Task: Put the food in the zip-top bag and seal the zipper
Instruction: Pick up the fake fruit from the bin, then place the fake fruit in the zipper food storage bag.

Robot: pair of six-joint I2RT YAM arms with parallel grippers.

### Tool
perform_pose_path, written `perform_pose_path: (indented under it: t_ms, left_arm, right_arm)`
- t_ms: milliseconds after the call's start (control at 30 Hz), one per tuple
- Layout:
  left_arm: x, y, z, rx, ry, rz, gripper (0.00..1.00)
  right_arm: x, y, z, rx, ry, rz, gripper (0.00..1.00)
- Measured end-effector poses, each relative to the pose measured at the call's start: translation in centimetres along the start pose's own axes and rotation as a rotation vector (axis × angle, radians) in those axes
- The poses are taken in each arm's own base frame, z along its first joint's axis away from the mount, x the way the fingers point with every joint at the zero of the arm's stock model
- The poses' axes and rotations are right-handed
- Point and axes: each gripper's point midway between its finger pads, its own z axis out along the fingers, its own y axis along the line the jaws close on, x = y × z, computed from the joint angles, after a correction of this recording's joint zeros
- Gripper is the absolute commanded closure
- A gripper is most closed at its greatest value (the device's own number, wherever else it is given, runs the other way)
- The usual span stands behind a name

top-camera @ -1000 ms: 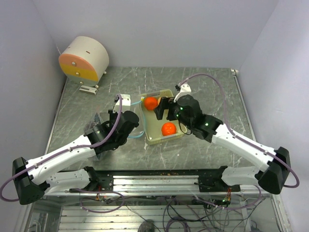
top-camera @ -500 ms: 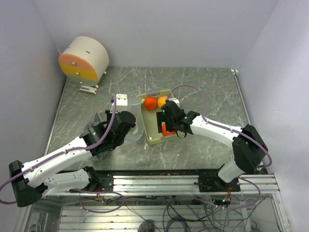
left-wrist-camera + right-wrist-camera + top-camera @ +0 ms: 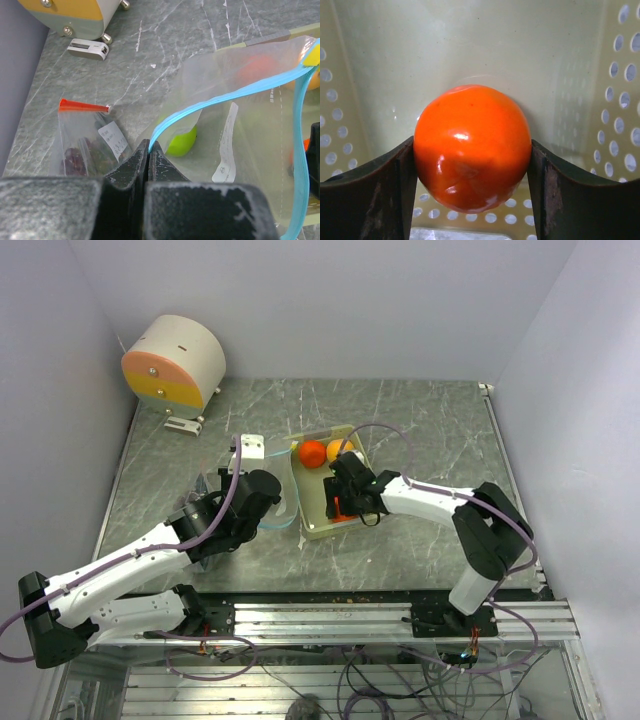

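My left gripper (image 3: 149, 150) is shut on the teal zipper (image 3: 225, 97) of the clear zip-top bag (image 3: 250, 130), holding its mouth up beside the basket. A small green piece (image 3: 181, 141) of food lies inside the bag. In the pale yellow-green basket (image 3: 303, 525), my right gripper (image 3: 471, 160) reaches down, its two fingers pressed against both sides of a round red-orange fruit (image 3: 472, 147). Two more fruits, one orange (image 3: 313, 453) and one yellow-orange (image 3: 340, 449), sit at the basket's far end.
A second small clear bag (image 3: 85, 145) with a red strip and dark contents lies flat left of the held bag. A white drum (image 3: 175, 362) with an orange and yellow face stands at the back left. Side walls close in the table.
My right arm has swung left and down into the basket, and its jaws have closed in on the near red-orange fruit. The left arm has shifted slightly, still pinching the bag.
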Motion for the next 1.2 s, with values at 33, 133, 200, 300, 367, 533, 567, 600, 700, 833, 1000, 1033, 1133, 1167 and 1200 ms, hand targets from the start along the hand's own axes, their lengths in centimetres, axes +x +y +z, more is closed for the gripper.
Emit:
perform_pose_path:
  t_ms: [33,133,200,300,367,533,567,600,700,833,1000,1033,1133,1167,1200]
  left_arm:
    - [0.0,0.0,0.0,-0.001,0.000,0.001,0.93]
    - [0.1,0.1,0.0,-0.002,0.001,0.003,0.93]
    - [0.1,0.1,0.0,-0.005,0.003,0.008,0.93]
    - [0.2,0.1,0.1,-0.007,0.007,0.014,0.93]
    - [0.3,0.0,0.2,-0.009,0.010,0.019,0.93]
    - [0.3,-0.3,0.3,-0.012,0.013,0.023,0.93]
    - [0.3,-0.3,0.3,-0.012,0.014,0.024,0.93]
    - [0.3,-0.3,0.3,-0.012,0.014,0.024,0.93]
    - [0.3,-0.3,0.3,-0.012,0.015,0.025,0.93]
    - [0.3,-0.3,0.3,-0.012,0.015,0.025,0.93]
    - [0.3,-0.4,0.3,-0.011,0.015,0.021,0.93]
    - [0.3,-0.4,0.3,-0.011,0.015,0.020,0.93]
    - [0.3,-0.5,0.3,-0.003,0.017,0.016,0.93]
    - [0.3,-0.5,0.3,-0.001,0.017,0.014,0.93]
    - [0.3,-0.5,0.2,0.002,0.017,0.013,0.93]
  right_arm:
    - [-0.1,0.0,-0.1,-0.002,-0.004,-0.002,0.49]
    - [-0.6,0.1,-0.9,-0.013,-0.025,-0.002,0.51]
    - [-1.6,0.4,-2.4,-0.039,-0.064,-0.001,0.52]
    - [-4.2,1.8,-6.2,-0.140,-0.171,-0.007,0.52]
    - [-6.3,3.6,-9.8,-0.265,-0.271,-0.024,0.53]
    - [-8.4,8.9,-18.7,-0.642,-0.478,-0.124,0.52]
    - [-8.2,10.2,-20.3,-0.720,-0.506,-0.159,0.52]
    - [-8.0,11.4,-21.7,-0.788,-0.526,-0.193,0.52]
    - [-7.0,14.4,-23.3,-0.928,-0.534,-0.272,0.52]
    - [-6.1,16.5,-20.8,-0.972,-0.473,-0.301,0.52]
    - [-6.1,17.0,-16.0,-0.892,-0.412,-0.264,0.52]
    - [-6.1,17.0,-15.3,-0.880,-0.404,-0.260,0.51]
    - [-7.9,16.9,-14.4,-0.812,-0.438,-0.213,0.36]
    - [-8.8,16.9,-14.5,-0.794,-0.458,-0.198,0.27]
    - [-9.7,16.9,-14.6,-0.770,-0.483,-0.180,0.20]
